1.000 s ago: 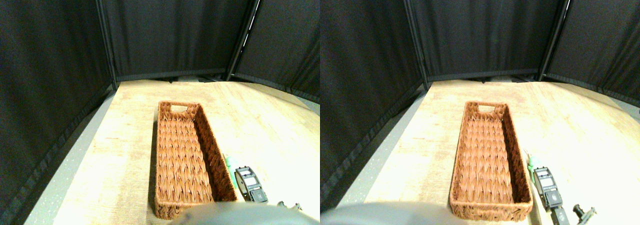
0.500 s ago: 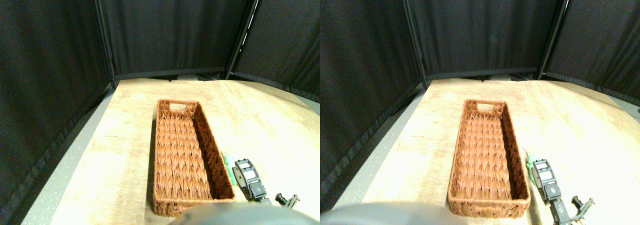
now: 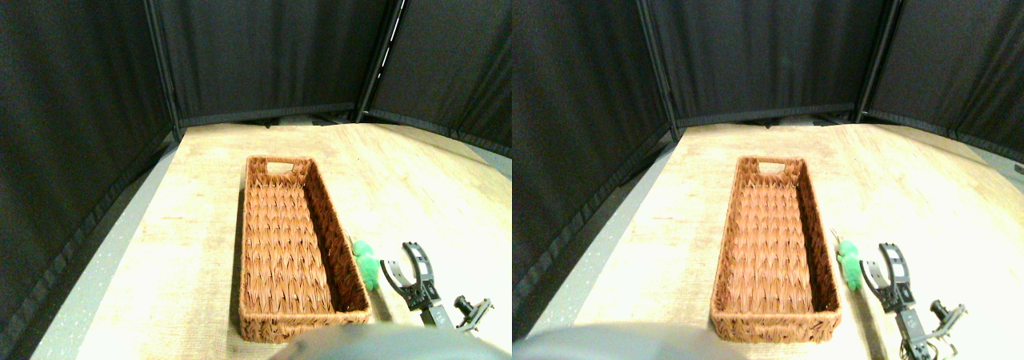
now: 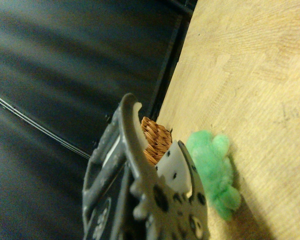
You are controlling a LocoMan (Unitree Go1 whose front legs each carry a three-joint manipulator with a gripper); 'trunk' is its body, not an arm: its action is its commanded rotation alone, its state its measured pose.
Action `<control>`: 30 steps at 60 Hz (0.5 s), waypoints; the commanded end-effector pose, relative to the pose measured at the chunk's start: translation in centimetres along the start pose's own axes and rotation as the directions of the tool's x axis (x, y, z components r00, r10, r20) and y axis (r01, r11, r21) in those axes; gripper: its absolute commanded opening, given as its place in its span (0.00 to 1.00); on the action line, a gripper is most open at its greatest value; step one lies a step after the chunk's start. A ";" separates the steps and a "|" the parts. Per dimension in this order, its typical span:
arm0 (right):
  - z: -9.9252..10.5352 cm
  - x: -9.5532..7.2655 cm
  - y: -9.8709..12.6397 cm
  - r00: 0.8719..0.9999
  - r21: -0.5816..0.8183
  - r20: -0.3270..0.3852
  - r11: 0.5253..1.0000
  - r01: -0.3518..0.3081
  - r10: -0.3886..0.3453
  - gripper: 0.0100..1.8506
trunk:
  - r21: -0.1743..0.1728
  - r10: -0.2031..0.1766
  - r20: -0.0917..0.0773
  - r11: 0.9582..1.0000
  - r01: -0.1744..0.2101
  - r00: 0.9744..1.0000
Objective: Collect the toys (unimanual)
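Observation:
One of the toys, a green plush figure [image 3: 366, 263], lies on the wooden table against the outside of the brown wicker basket's [image 3: 333, 244] right wall, near its front end. My right gripper [image 3: 399, 256] stands open just to the right of the toy, apart from it, with nothing between its jaws. In the wrist view the green toy [image 4: 213, 171] lies on the wood close beside the dark jaw frame, and a corner of the basket [image 4: 155, 138] shows behind it. No other toy is in view.
The long basket runs away from me down the middle of the table [image 3: 416, 184]. Black curtain panels [image 3: 264, 48] close off the back and both sides. A grey floor strip [image 3: 96, 272] runs along the table's left edge.
The gripper has drawn back to the right of the green toy and turned, so its open jaws now show. The toy is fully uncovered. The camera has shifted a little.

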 end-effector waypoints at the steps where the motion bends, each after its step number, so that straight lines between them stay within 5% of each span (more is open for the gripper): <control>1: 0.5 0.3 0.1 1.000 0.096 -0.022 0.995 -0.002 0.004 0.25 | -0.018 -0.008 -0.009 1.000 0.008 1.000; 9: 0.7 0.2 0.4 0.997 0.228 -0.065 0.972 0.049 -0.035 0.31 | -0.030 -0.005 -0.015 1.000 0.005 1.000; 11: 0.7 0.0 0.4 0.993 0.353 -0.087 0.930 0.099 -0.073 0.33 | -0.034 -0.004 -0.019 0.999 0.003 1.000; 20: 0.8 0.4 0.3 0.981 0.465 -0.179 0.872 0.154 -0.078 0.38 | -0.046 -0.003 -0.025 0.999 0.002 1.000; 27: 0.2 1.5 0.1 0.968 0.631 -0.240 0.747 0.209 -0.068 0.44 | -0.055 0.003 -0.028 0.998 -0.004 1.000; 30: -0.1 1.8 -0.1 0.967 0.641 -0.248 0.738 0.214 -0.065 0.47 | -0.058 0.006 -0.029 0.998 -0.007 1.000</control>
